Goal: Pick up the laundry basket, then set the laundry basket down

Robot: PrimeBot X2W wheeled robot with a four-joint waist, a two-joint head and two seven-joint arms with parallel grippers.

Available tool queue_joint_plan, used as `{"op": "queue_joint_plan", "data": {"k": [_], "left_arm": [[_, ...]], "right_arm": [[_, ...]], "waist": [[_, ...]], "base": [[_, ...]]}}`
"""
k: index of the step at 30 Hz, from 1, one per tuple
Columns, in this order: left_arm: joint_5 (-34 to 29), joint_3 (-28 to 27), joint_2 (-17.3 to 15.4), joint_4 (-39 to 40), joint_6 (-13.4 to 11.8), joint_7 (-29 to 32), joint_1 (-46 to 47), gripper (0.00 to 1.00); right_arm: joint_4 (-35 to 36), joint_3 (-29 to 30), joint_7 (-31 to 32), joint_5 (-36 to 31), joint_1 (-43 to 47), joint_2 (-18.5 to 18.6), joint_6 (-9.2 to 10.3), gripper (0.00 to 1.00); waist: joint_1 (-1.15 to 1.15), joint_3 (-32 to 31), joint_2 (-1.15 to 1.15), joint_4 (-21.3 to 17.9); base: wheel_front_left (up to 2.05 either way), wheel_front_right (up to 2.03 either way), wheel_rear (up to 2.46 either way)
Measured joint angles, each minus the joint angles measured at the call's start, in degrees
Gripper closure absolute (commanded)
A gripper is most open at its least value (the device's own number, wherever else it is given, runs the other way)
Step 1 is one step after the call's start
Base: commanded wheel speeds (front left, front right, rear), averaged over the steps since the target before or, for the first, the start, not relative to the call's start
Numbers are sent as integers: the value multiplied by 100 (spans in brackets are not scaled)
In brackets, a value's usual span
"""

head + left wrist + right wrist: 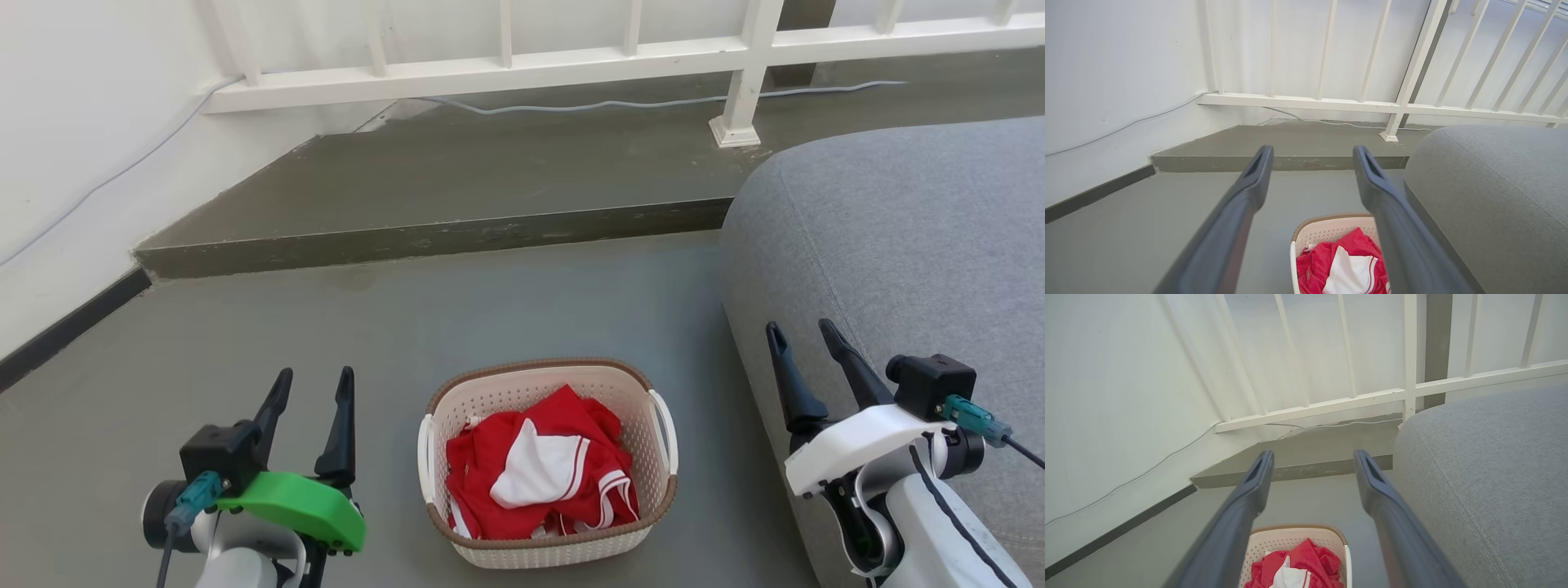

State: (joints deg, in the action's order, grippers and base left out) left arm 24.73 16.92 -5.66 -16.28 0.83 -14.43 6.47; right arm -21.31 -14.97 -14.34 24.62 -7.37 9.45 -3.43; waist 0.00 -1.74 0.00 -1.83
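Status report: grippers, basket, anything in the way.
Left gripper open, empty, left of laundry basket. Right gripper open, empty, by grey sofa. Basket on floor, red-and-white clothes inside. Sofa close on its right.

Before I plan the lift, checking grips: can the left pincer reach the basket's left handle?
Probably yes: the left pincer is open beside the basket, only bare floor before the left handle.

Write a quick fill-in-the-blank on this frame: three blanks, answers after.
1. The clothes in the laundry basket are white and ____.
2. Both the left hand and the right hand are ____, not shut.
3. The grey sofa lies to the robot's ____ of the laundry basket.
Missing words: red; open; right.
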Motion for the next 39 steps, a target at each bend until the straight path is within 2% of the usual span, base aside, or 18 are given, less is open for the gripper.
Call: {"op": "queue_joint_plan", "data": {"k": [22, 31, 32, 39], "left_arm": [[-233, -196, 113, 121, 77, 0, -177, 0], [-369, -247, 134, 155, 180, 0, -205, 0], [-370, -248, 138, 155, 212, 0, -207, 100], [-349, -181, 171, -193, 214, 40, -444, 100]], "right_arm": [[167, 196, 0, -202, 175, -55, -18, 0], [174, 261, 0, -297, 208, -98, -60, 0], [174, 269, 0, -298, 208, -101, -66, 100], [-156, 232, 29, -279, 562, -249, -66, 100]], "waist": [[0, 40, 0, 20], [0, 40, 0, 16], [0, 40, 0, 15], [0, 41, 0, 16]], "base": [[0, 0, 0], [0, 0, 0], [0, 0, 0], [0, 0, 0]]}}
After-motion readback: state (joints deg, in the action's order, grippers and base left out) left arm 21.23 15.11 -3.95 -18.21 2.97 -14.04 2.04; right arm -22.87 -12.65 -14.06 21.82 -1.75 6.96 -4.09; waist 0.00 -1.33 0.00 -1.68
